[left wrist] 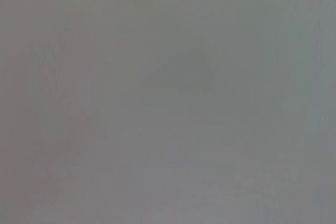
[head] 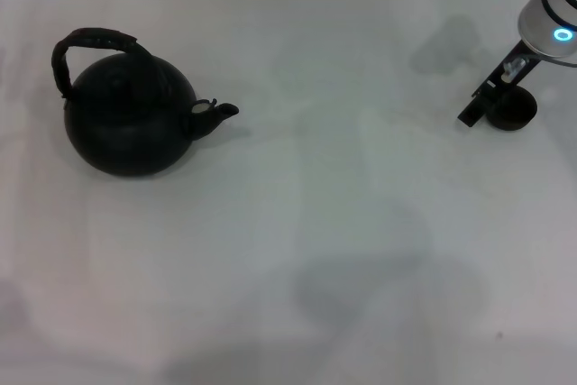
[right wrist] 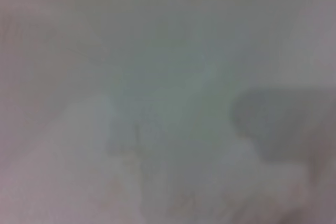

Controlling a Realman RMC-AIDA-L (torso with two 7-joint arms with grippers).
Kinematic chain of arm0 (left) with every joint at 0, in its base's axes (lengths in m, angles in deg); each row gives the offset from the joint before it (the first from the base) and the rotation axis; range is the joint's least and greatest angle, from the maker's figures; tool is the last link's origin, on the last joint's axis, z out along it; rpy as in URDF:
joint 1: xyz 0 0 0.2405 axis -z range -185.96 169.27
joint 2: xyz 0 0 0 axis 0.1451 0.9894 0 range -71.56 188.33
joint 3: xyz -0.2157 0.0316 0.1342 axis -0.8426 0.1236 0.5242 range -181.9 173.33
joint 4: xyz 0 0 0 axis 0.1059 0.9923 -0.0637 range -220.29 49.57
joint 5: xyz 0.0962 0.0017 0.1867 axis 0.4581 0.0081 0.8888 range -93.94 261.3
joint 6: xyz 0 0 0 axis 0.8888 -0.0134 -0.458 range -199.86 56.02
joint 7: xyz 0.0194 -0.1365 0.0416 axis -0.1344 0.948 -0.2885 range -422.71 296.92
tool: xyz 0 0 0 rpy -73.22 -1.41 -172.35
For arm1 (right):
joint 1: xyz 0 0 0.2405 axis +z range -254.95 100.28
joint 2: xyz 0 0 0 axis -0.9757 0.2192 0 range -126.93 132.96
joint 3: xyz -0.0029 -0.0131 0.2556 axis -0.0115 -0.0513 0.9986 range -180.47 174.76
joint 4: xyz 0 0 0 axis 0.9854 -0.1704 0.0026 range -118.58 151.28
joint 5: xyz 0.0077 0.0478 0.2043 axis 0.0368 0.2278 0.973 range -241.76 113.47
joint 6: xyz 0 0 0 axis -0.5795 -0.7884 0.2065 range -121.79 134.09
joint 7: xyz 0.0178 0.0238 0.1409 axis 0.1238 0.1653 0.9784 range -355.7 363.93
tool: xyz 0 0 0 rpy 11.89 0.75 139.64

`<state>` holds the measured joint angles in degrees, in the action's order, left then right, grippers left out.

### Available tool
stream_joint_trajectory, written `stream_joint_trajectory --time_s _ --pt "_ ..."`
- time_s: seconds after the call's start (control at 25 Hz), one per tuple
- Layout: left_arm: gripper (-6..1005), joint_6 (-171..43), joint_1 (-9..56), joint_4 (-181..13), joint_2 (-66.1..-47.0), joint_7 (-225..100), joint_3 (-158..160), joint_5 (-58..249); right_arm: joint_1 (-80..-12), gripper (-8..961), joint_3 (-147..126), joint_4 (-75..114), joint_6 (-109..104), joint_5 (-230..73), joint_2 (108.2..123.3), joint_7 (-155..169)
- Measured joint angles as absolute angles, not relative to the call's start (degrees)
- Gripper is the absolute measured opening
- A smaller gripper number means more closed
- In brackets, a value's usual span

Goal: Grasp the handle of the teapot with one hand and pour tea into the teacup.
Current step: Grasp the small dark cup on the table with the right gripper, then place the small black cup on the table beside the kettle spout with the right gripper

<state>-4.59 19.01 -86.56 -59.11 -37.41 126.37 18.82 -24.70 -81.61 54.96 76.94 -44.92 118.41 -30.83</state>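
Note:
The matte black teapot stands on the white table at the left, its short spout pointing right. Its arched black handle stands up over the body, with nothing holding it. The tiny dark teacup sits at the far right. My right gripper reaches down from the upper right and is right against the cup's left side; whether it grips the cup does not show. My left gripper is out of view. Both wrist views show only a blurred pale surface.
The white table stretches between teapot and cup, with faint shadows on it near the front. The right arm's white links with a blue ring light hang over the far right corner.

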Motion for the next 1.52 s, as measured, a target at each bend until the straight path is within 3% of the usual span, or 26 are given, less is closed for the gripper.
stream_joint_trajectory --time_s 0.8,1.08,1.52 --pt "727 -4.51 19.24 -86.56 -59.13 -37.41 126.20 18.89 -25.61 820 -81.71 56.43 80.76 -50.00 118.39 -30.88" --pt "726 -4.53 19.42 -86.60 -58.99 -37.41 126.15 18.83 -26.43 742 -82.67 64.41 83.54 -47.43 118.80 -31.87" --pt "726 -4.60 20.04 -86.72 -59.06 -37.41 126.14 18.81 -20.55 730 -101.83 68.86 81.78 -27.20 119.20 -34.46"
